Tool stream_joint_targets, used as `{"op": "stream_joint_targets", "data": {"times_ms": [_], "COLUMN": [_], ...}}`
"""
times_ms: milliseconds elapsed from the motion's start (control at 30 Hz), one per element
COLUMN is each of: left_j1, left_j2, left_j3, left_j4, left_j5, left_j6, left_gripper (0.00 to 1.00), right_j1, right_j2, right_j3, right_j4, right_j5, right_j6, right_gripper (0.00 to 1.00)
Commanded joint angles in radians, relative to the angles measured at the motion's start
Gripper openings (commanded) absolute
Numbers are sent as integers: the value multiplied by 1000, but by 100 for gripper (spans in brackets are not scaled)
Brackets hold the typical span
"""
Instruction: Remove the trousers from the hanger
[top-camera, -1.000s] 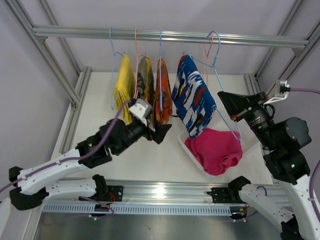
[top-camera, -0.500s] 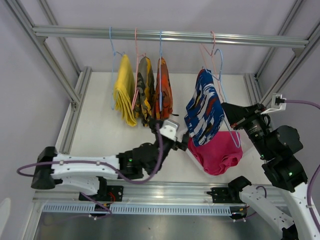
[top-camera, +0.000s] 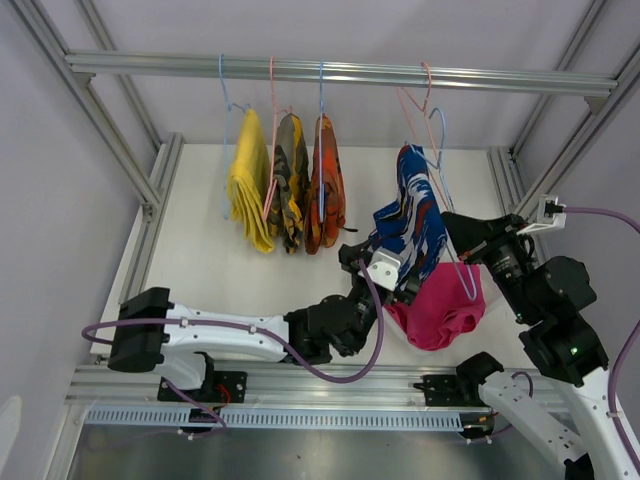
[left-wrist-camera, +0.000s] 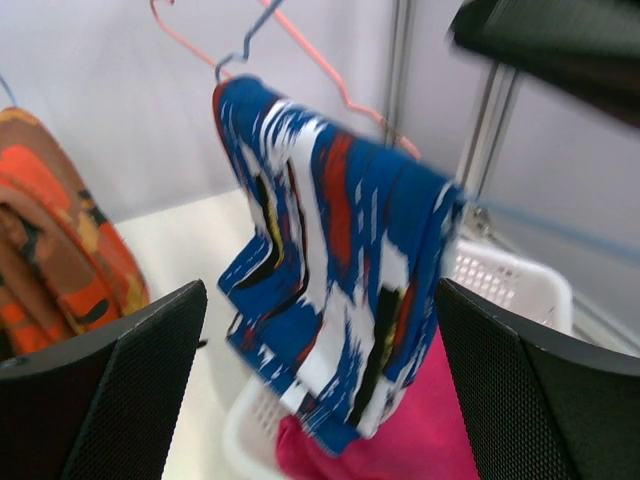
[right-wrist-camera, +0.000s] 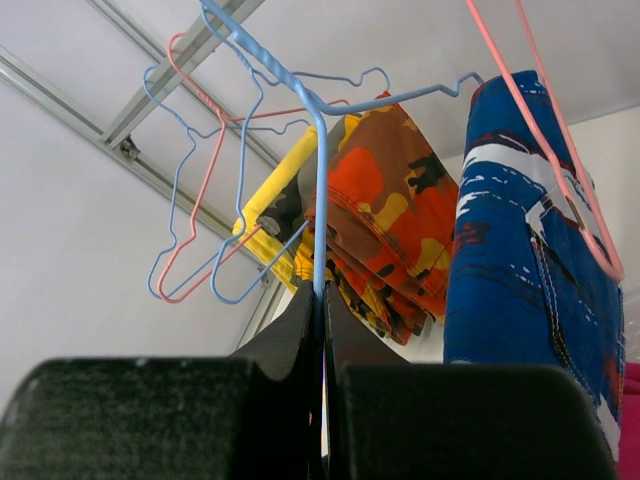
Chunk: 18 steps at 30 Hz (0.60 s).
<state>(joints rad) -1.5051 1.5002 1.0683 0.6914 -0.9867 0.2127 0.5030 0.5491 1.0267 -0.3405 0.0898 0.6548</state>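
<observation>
The blue-and-white trousers (top-camera: 415, 222) hang on a blue hanger (top-camera: 440, 150) held off the rail, above the white basket. My left gripper (top-camera: 384, 262) is open just in front of them. In the left wrist view the trousers (left-wrist-camera: 340, 290) hang between and beyond the open fingers (left-wrist-camera: 110, 390). My right gripper (top-camera: 468, 238) is shut on the blue hanger's wire (right-wrist-camera: 320, 200). The plain magenta pink trousers (top-camera: 440, 305) lie in the basket. The yellow (top-camera: 247, 180), camouflage (top-camera: 290, 178) and orange-red (top-camera: 326, 185) trousers hang at the left.
The white basket (left-wrist-camera: 500, 280) stands under the blue-and-white trousers at the right of the table. A pink hanger (right-wrist-camera: 560, 150) hangs beside the blue one. The metal rail (top-camera: 340, 72) and frame posts bound the space. Spare hangers (right-wrist-camera: 190, 200) hang on the rail.
My left arm has swung right from the orange-red trousers to the blue-and-white ones. The blue-and-white trousers have swung right and turned edge-on, with the right gripper holding the hanger.
</observation>
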Motion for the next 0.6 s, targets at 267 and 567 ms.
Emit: {"op": "stream_joint_targets", "data": {"times_ms": [267, 567], "left_j1": [6, 28], "left_j2": [138, 176], "left_j3": [179, 196], "left_j4": [80, 40], "left_j5": [57, 74], "left_j6": [8, -58], "left_gripper": [99, 99], "right_j1": [5, 5], "right_j2": [-28, -24], "right_j3": [-31, -39], "right_j4": [112, 129], "right_j5": [-36, -68], "right_j6": [35, 43], "right_gripper": [0, 0]}}
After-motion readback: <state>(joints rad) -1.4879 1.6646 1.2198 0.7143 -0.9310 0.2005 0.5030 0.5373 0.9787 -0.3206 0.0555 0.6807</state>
